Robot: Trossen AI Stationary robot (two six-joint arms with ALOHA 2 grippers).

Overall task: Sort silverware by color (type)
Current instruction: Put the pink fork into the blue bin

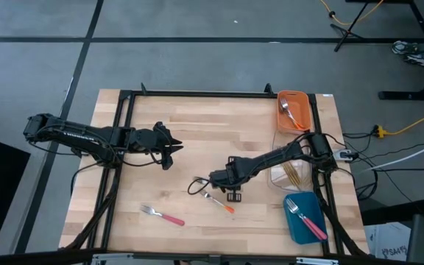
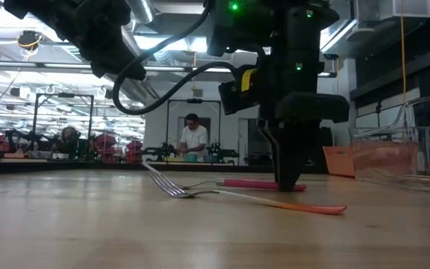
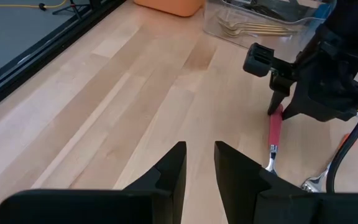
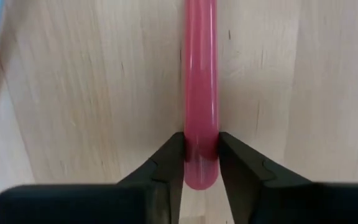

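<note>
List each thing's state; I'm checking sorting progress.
Right end effector: part open around pink-handled fork lying on table.
Left end effector: open, empty.
Orange-handled fork: loose on table.
Second pink-handled fork: loose on table.
Orange bin: holds silver utensil.
Clear bin: holds gold utensils.
Blue bin: holds pink-handled utensils.

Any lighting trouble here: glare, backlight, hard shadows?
Low view: ceiling lights behind turn the right end effector into a dark silhouette. Right wrist view: a glare streak runs along the pink handle. High view: even light, only soft shadows.
</note>
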